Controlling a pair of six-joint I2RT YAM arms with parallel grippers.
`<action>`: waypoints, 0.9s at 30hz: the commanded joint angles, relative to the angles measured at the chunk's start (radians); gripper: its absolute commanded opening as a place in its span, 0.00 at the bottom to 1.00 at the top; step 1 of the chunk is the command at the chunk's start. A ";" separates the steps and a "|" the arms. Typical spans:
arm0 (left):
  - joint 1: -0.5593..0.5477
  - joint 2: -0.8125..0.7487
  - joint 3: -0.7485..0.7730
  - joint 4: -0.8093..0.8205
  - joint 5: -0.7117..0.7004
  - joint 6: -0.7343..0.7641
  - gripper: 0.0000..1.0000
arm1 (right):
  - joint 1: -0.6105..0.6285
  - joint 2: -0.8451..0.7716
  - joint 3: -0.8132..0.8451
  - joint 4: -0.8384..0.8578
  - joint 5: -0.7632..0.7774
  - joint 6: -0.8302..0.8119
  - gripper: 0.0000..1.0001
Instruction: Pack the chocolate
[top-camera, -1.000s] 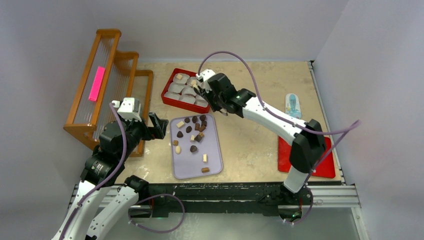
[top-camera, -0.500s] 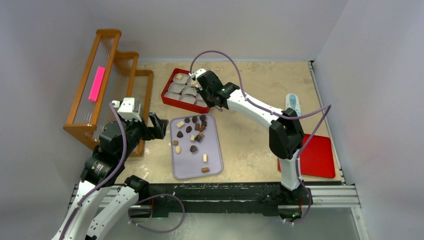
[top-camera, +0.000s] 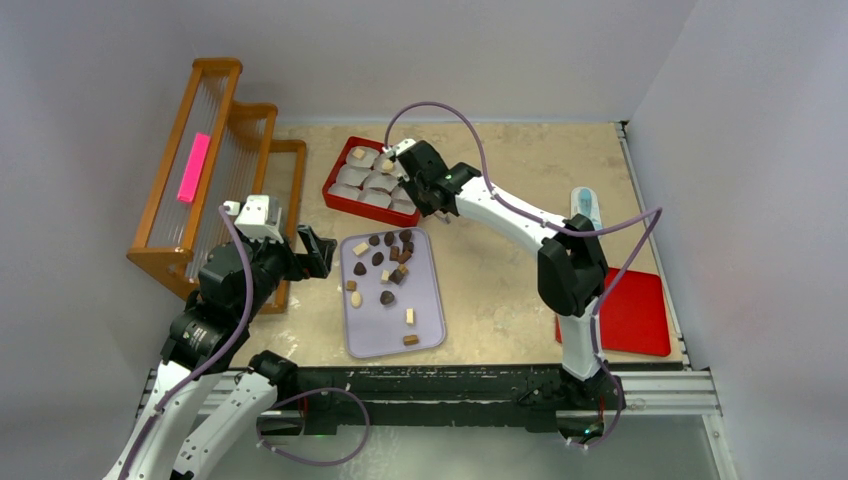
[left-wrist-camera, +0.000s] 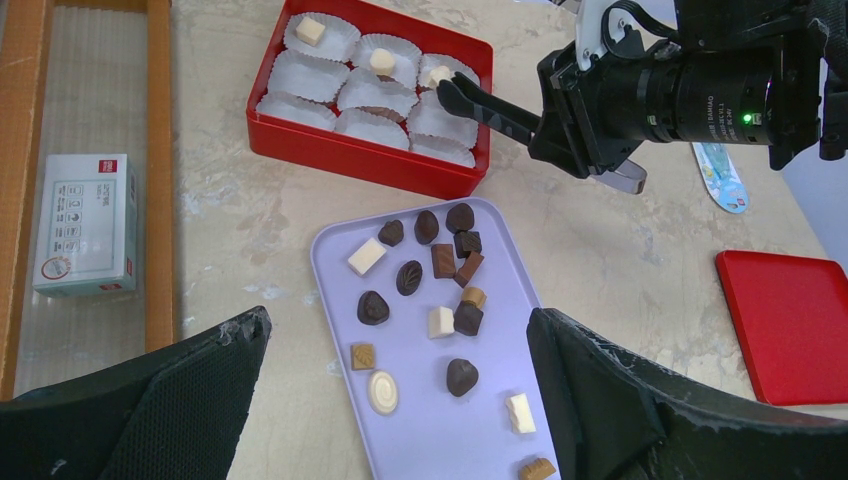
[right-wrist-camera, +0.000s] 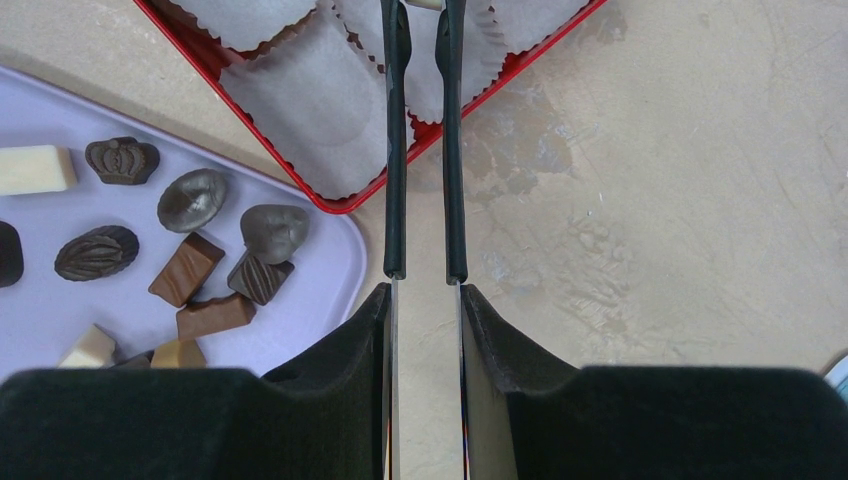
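Right gripper (right-wrist-camera: 425, 295), stretched forward, grips tongs (right-wrist-camera: 396, 150) over box (left-wrist-camera: 360, 168).

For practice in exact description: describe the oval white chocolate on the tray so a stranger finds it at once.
Find the lavender tray beside the red box. Near its left edge lies the oval white chocolate; the other white pieces are blocky.
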 joint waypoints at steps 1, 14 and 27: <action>-0.002 -0.002 0.007 0.028 0.006 -0.013 1.00 | -0.009 0.010 0.054 -0.006 0.013 0.010 0.24; -0.003 0.002 0.007 0.029 0.008 -0.013 1.00 | -0.013 0.007 0.075 -0.027 0.010 0.010 0.31; -0.003 0.000 0.007 0.027 0.006 -0.014 1.00 | -0.013 -0.020 0.083 -0.045 0.013 0.011 0.35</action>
